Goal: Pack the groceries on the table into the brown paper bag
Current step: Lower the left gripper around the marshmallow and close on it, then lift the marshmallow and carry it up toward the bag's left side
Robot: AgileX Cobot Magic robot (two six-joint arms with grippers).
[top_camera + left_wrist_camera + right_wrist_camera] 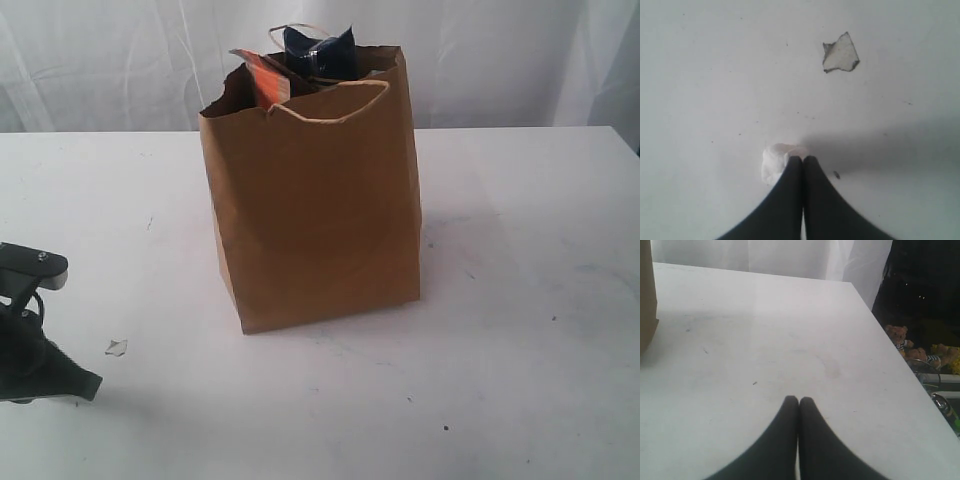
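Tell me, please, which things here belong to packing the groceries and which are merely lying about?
Belongs to the job: tall brown paper bag; orange-labelled brown pouch and dark blue packet poking from it; small white wrapped sweet by the left gripper; white tabletop.
Lying about: pale ragged scrap on the tabletop; teddy bears beyond its edge.
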